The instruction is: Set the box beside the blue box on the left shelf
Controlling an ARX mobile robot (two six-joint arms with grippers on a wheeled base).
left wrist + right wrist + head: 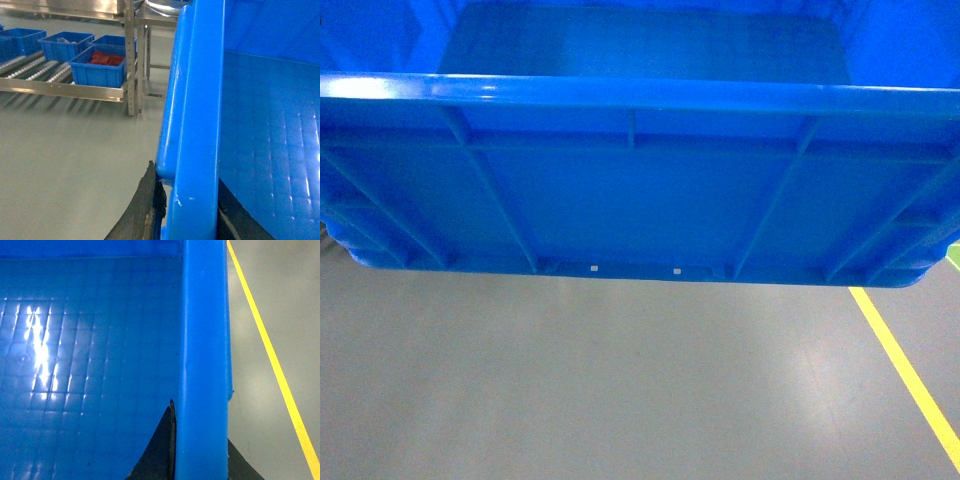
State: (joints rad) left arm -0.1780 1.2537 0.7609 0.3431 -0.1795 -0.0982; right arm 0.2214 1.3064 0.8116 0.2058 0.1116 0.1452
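Black fingers (150,210) of both grippers pinch opposite rims of the box (640,190); rigid, probably light, bulky, slick plastic.

Even overhead light, soft shadows; white glare streaks on the box (90,365) floor and rim, sheen on the grey floor (620,390); pics slightly soft, esp. wrist views.

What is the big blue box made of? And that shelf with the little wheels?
The box looks like glossy moulded plastic: light glints off its rim and ribs. The shelf looks like bare grey metal, likely steel, with whitish rollers.
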